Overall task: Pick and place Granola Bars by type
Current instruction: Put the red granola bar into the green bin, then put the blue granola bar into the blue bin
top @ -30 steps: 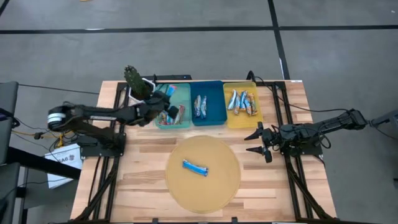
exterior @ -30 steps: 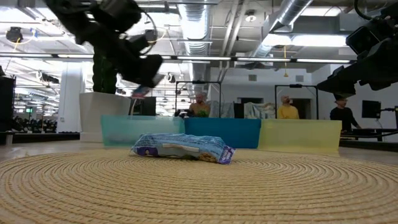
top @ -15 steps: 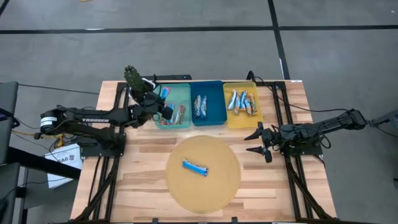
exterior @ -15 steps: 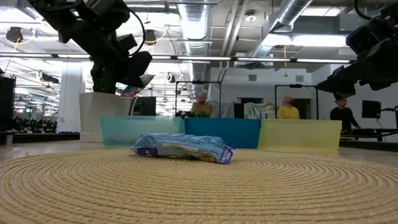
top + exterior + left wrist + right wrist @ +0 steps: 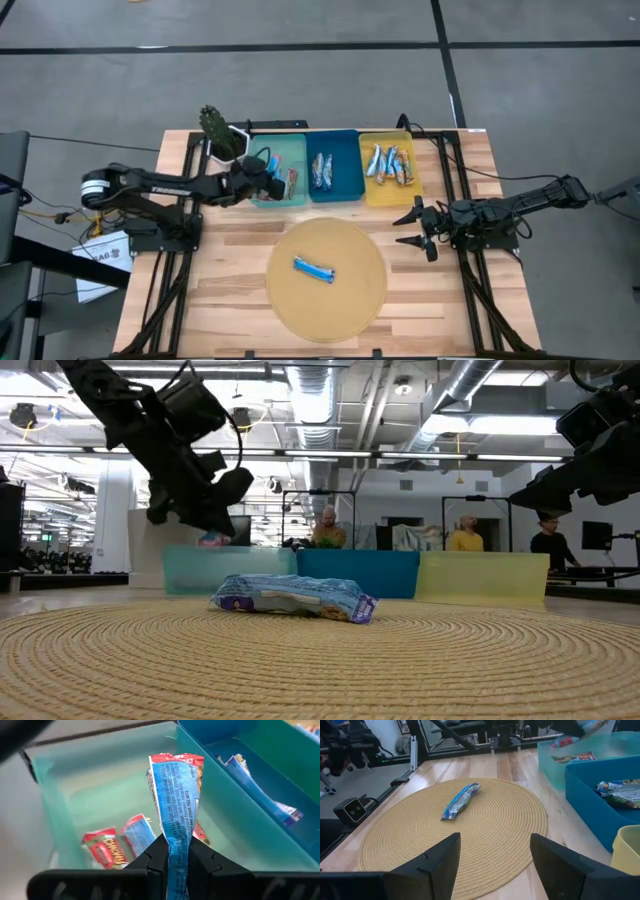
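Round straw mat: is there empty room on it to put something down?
Yes. The round woven straw mat holds only one blue-wrapped granola bar near its middle; all around it is bare. The teal tray, blue tray and yellow tray are not crowded.

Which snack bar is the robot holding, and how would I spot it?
Find the row of three trays at the table's far side and go to the teal tray on its left end. The left gripper hangs over it, pinching a blue bar with a red end. The other bars lie flat; this one is lifted.
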You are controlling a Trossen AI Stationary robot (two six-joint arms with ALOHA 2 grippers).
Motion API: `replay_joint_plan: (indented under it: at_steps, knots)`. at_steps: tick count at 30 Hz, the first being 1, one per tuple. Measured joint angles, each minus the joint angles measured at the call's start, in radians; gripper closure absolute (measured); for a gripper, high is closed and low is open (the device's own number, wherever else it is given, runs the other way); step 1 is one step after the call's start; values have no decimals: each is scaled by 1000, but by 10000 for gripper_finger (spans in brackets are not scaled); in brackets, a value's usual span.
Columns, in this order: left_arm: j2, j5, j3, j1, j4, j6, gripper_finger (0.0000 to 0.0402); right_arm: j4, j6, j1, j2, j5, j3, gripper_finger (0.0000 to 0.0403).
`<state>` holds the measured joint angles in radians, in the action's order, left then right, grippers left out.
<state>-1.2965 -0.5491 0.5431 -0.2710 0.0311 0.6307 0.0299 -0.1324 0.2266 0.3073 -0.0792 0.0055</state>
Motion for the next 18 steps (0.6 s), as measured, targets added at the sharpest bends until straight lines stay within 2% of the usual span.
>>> replay_joint_plan:
  at_steps: [6, 18]
  knots:
    - [-29, 19, 0, 0, 32, 62, 354, 0, 0, 0, 0, 0, 0, 168]
    - [-29, 41, 0, 0, 36, 64, 267, 0, 0, 0, 0, 0, 0, 168]
